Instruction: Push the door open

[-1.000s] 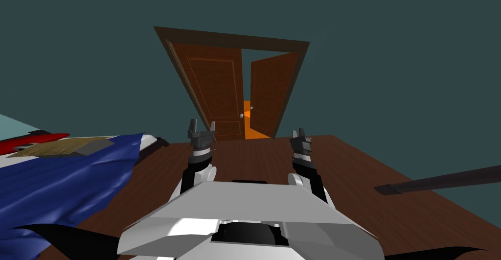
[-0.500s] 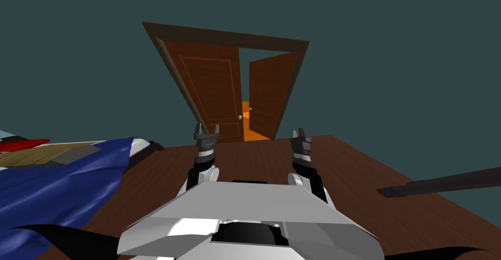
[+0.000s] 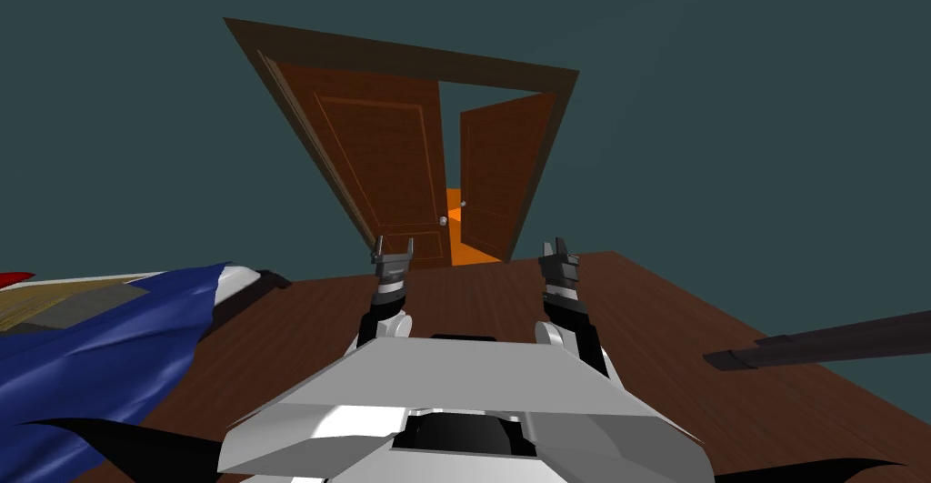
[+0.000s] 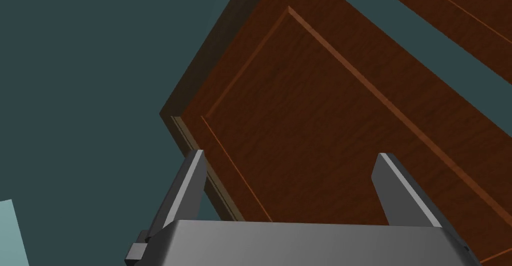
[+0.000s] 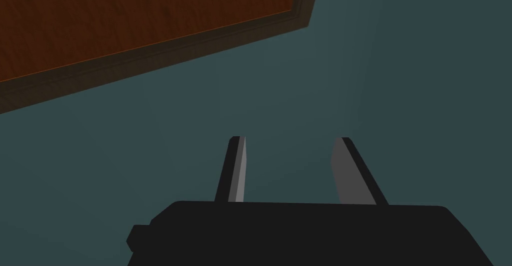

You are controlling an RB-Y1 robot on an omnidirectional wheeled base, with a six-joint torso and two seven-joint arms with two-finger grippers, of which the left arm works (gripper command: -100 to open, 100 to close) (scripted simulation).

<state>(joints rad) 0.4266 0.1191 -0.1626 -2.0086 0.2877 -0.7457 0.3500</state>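
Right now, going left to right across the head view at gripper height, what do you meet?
Blue cover → left gripper → orange floor → right gripper → dark bar.

A dark brown plank floor (image 3: 691, 323) spreads from the foot of the door (image 3: 382, 168) across the room. A bed (image 3: 244, 276) stands on it at the left, its white edge showing under a rumpled blue cover (image 3: 100, 359). On the bed lie a straw-coloured mat (image 3: 23, 309), a flat grey patch (image 3: 95, 297) and, at the far edge, a sliver of something red (image 3: 11, 278). At the right a long dark bar (image 3: 818, 341) reaches over the boards. Beyond the door a strip of orange floor (image 3: 468, 252) shows.
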